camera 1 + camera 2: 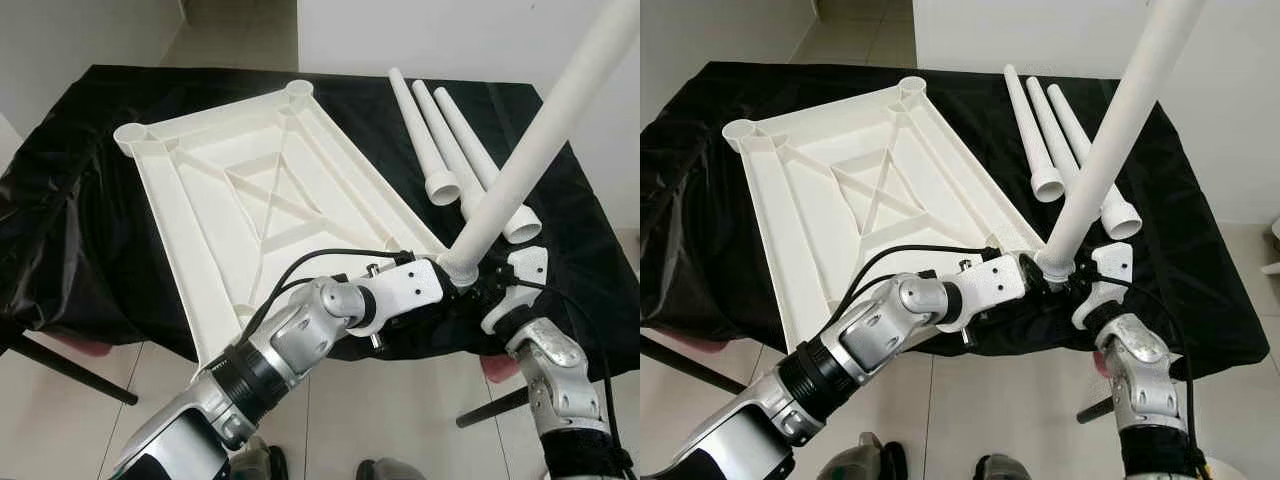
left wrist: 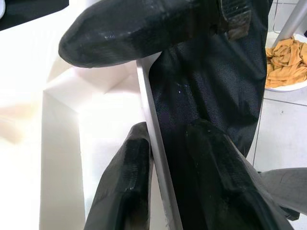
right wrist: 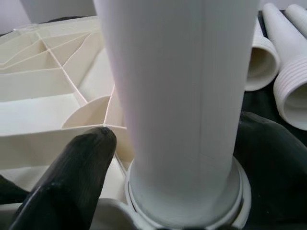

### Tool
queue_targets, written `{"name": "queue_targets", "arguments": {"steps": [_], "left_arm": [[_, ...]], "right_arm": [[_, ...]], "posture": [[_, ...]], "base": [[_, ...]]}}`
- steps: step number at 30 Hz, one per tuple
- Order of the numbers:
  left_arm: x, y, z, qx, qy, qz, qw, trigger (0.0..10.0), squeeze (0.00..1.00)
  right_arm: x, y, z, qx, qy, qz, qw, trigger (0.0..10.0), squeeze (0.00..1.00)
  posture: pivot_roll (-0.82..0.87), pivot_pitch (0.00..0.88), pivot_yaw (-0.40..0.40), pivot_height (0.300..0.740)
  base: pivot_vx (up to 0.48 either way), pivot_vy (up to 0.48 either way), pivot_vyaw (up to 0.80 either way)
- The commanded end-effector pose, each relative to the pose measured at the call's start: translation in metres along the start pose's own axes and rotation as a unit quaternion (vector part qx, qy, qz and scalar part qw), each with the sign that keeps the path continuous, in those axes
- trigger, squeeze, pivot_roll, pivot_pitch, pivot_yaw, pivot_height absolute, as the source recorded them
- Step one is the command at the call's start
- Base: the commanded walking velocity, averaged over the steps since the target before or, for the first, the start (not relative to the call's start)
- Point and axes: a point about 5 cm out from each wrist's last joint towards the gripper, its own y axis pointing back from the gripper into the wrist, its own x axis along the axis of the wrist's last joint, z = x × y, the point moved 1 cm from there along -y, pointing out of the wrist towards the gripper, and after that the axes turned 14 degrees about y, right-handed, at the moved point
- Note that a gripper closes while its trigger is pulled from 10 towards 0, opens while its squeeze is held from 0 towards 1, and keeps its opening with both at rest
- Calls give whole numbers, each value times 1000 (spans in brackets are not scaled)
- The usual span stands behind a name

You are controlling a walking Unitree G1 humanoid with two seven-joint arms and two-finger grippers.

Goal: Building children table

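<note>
White ribbed tabletop (image 1: 250, 200) laid upside down; one leg (image 1: 540, 140) seated upright in near corner socket; 3 legs (image 1: 450, 140) laid beside

White tabletop (image 1: 855, 200) lies underside up, ribs showing, on the black-draped counter (image 1: 1200, 270) — two corner sockets toward the far edge. Three loose legs (image 1: 1060, 145) lie side by side near the far right corner. A fourth leg (image 1: 1110, 135) stands upright in the tabletop's near-right corner socket. Left gripper (image 1: 1035, 275) & right gripper (image 1: 1080, 285) sit at its base by the near edge.
</note>
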Motion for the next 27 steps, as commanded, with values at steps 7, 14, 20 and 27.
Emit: {"name": "queue_targets", "arguments": {"steps": [7, 14, 20, 27], "left_arm": [[0, -3, 7, -39, -3, -8, 999, 10000, 0], [1, -2, 6, -39, -4, -7, 999, 10000, 0], [0, -2, 7, -39, -2, -8, 999, 10000, 0], [-1, -2, 8, -41, -2, -8, 999, 10000, 0]], "right_arm": [[-24, 9, 14, 52, -3, -31, 998, 10000, 0], [-27, 7, 22, 64, -6, -29, 998, 5529, 0], [-28, 8, 21, 64, -12, -21, 998, 0, 0], [-33, 10, 18, 67, -20, -21, 997, 0, 0]], "posture": [[-82, 91, 59, 740], [-76, 91, 58, 740], [-75, 92, 56, 740], [-74, 94, 51, 740]], "base": [[0, 0, 0], [0, 0, 0], [0, 0, 0], [0, 0, 0]]}}
